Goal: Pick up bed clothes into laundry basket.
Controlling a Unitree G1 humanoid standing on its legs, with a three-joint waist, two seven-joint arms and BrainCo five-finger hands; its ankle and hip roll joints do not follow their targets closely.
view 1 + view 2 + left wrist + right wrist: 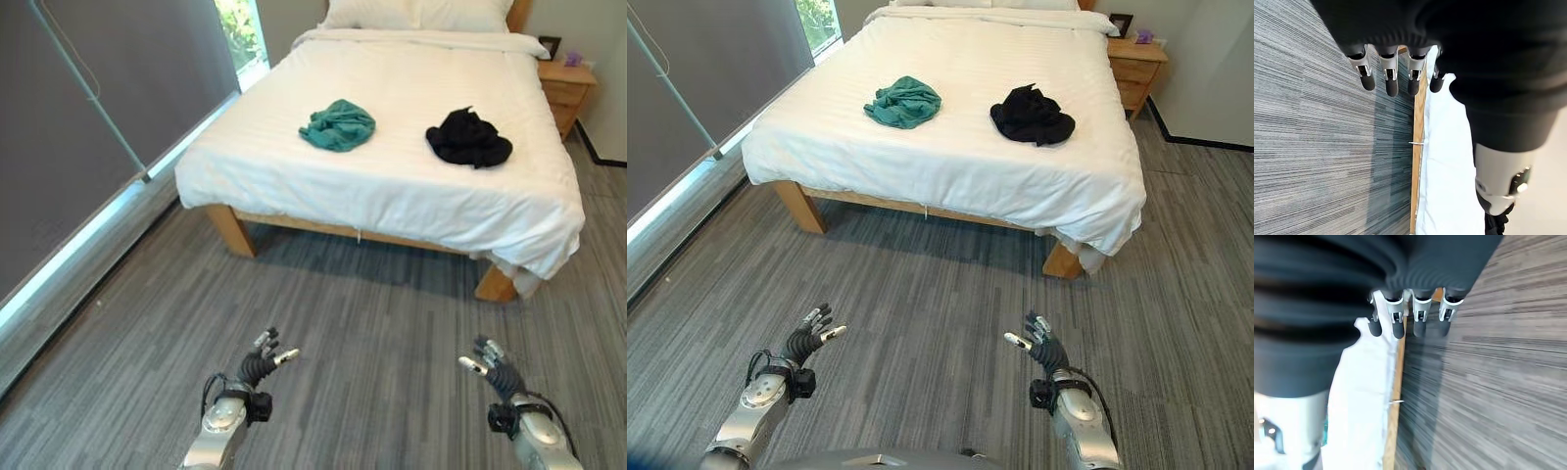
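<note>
Silver fingers w/ dark tips are seen spread and relaxed on the left hand (261, 364), held low over the floor w/ nothing gripped; the same is confirmed in the left wrist view, where the fingers (1391, 81) are loosely extended above the carpet. The right hand (490, 364) is held at about the same height on the opposite side, fingers likewise relaxed and apart, nothing held; its fingers (1398, 323) are shown straight-ish in the right wrist view. Both hands are kept well apart from each other and well short of the bed.

Grey striped carpet (372, 333) is seen under and between the hands, up to the bed's foot. The bed (323, 186) is covered w/ a white sheet on a wooden frame, a wooden leg (231, 231) visible at the near left corner and another at the near right.

Two crumpled clothes are found on top of the sheet, apart from each other: a teal garment (338, 125) toward the bed's left-centre, and a black garment (468, 138) toward the right. Neither is touched by a hand.

Beyond the bed, pillows (416, 14) are placed at the head, a wooden nightstand (566, 90) is set just beside the bed's far right, and a grey blind (88, 127) w/ a window strip is seen along the left wall.
</note>
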